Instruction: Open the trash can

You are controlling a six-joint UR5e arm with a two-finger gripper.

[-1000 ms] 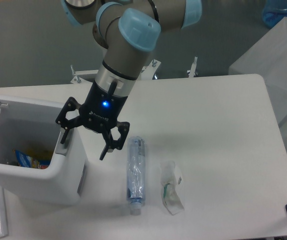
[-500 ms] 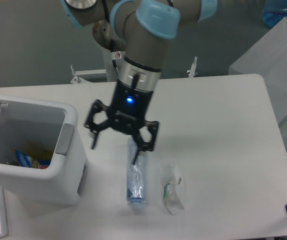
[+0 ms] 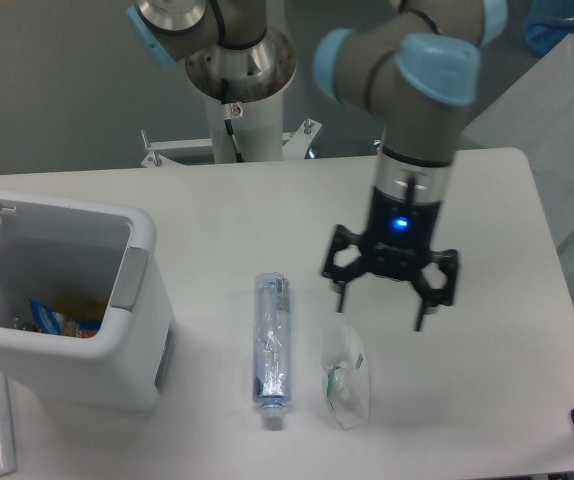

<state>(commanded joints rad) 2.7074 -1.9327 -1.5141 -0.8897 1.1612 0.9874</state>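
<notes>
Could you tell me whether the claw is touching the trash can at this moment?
Apart. The fixed camera shows the open claw hanging over the table's right half, while the trash can sits at the left edge, with a plastic bottle lying between them.

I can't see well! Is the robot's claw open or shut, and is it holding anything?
Gripper: open, fingers spread wide, holding nothing.

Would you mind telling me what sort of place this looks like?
Probably a robotics lab: an arm on a pedestal, a white table, and staged props, namely a bin and a bottle.
</notes>
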